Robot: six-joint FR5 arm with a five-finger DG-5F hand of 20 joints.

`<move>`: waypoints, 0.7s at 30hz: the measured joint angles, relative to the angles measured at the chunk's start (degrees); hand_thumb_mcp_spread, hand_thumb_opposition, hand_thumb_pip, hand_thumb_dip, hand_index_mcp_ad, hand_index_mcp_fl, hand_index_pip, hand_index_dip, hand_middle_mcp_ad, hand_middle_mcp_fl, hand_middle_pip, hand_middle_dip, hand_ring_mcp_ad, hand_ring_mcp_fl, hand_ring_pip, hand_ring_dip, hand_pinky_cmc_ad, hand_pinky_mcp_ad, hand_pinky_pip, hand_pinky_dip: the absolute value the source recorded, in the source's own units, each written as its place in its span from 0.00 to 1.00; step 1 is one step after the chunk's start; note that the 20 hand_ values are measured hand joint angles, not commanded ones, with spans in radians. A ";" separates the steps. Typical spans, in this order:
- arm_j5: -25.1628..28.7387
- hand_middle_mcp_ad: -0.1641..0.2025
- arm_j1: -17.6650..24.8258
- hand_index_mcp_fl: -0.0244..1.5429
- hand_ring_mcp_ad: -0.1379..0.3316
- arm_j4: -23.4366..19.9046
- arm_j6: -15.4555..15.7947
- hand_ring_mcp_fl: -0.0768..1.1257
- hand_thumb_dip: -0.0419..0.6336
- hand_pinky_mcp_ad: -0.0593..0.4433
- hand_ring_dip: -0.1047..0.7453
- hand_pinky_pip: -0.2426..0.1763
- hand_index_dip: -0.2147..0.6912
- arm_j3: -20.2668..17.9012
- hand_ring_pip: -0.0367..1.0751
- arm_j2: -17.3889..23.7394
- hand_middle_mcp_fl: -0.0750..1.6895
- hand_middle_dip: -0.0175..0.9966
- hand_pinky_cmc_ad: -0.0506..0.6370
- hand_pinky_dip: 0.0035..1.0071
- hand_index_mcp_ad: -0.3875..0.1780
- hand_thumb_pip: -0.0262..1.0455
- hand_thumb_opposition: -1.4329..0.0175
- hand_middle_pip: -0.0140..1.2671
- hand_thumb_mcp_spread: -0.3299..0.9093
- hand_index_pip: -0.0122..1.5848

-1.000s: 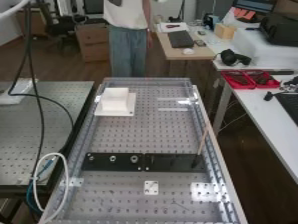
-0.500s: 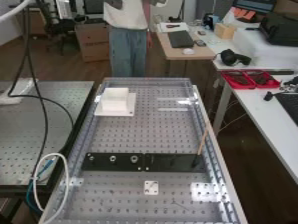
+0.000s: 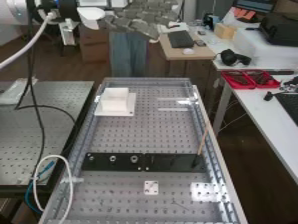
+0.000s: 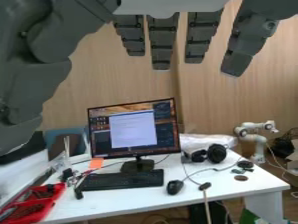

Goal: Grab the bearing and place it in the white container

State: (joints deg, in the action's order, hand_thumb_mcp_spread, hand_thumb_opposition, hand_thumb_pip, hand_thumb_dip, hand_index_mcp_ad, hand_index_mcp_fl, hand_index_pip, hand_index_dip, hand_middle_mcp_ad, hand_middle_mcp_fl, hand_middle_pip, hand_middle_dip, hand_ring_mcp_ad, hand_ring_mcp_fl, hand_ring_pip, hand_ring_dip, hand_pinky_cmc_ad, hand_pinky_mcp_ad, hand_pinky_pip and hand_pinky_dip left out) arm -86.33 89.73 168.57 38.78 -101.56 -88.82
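One perforated metal bench point(image 3: 123, 135) carries the whole job. At the high view's top, the hand point(image 3: 140, 19) hangs with fingers loosely extended, grasping nothing. Near the bench's far end stands the white container point(image 3: 115, 100). A black plate point(image 3: 123, 166) bears three small metal rings point(image 3: 113, 158), the largest likely the bearing point(image 3: 134, 158); grasping, carrying and placing all remain.
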 joint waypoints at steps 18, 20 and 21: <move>11.60 0.64 0.39 0.04 0.60 -9.38 -8.59 0.07 0.22 0.73 0.23 0.43 0.26 -11.12 0.13 -2.85 0.08 0.17 0.59 0.28 0.69 0.47 0.51 0.11 0.50 0.07; 12.87 0.64 0.25 0.05 0.60 -10.08 -10.12 0.07 0.25 0.73 0.23 0.43 0.26 -11.99 0.13 -3.83 0.08 0.17 0.60 0.28 0.68 0.47 0.51 0.11 0.51 0.07; 13.71 0.64 0.15 0.06 0.60 -10.61 -10.90 0.08 0.25 0.73 0.23 0.43 0.26 -12.57 0.13 -4.44 0.08 0.17 0.60 0.28 0.68 0.47 0.50 0.11 0.52 0.07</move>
State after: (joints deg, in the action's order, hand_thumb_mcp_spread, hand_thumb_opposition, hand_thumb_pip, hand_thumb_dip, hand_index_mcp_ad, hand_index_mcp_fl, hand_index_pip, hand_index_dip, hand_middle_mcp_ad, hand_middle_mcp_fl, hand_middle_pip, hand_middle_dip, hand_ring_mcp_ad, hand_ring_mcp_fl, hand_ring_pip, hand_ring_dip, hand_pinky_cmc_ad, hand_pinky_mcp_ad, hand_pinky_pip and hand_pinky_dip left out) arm -72.62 89.88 157.96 27.88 -114.13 -93.26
